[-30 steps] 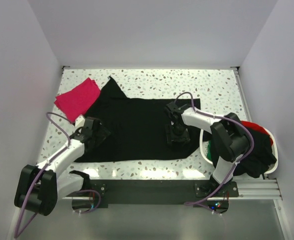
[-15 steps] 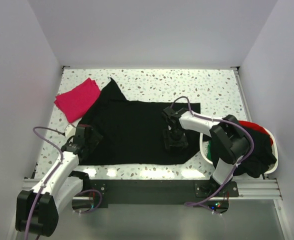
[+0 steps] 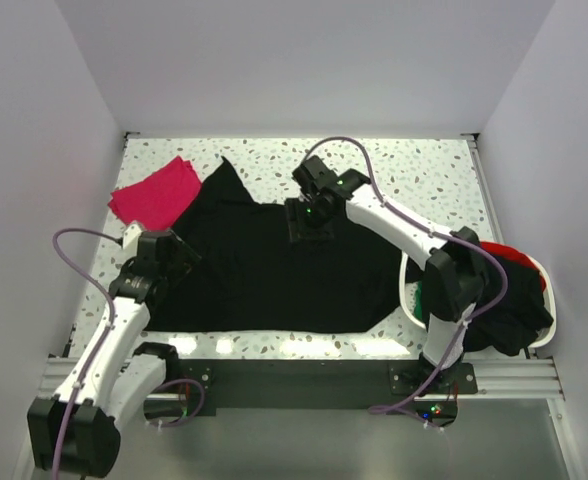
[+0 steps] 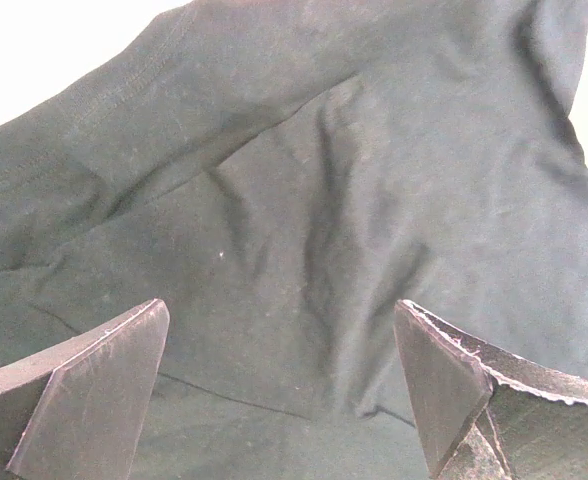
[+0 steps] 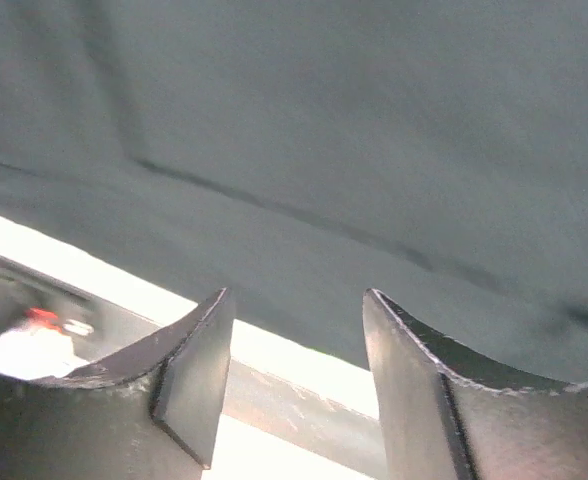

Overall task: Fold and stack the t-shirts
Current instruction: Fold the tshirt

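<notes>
Basket (image 3: 408,293) holds black, red shirts (image 3: 514,300); left end effector (image 4: 284,385), right end effector (image 5: 296,375) both released.

Robot lab cell, not a home. Speckled counter (image 3: 424,170) boxed in by bare white walls (image 3: 304,70) on three sides. Two white arms, left arm (image 3: 114,330) and right arm (image 3: 394,225), bolted to a metal rail (image 3: 504,376) at the near edge. Loose purple cables (image 3: 66,243) loop off them. Only domestic things: a black shirt (image 3: 264,270) spread flat, a folded pink shirt, a basket (image 3: 406,285) of clothes.

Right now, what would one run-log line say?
black t-shirt: spread out | left gripper: open, over it | right gripper: open, near its far edge | pink t-shirt: folded, far left
</notes>
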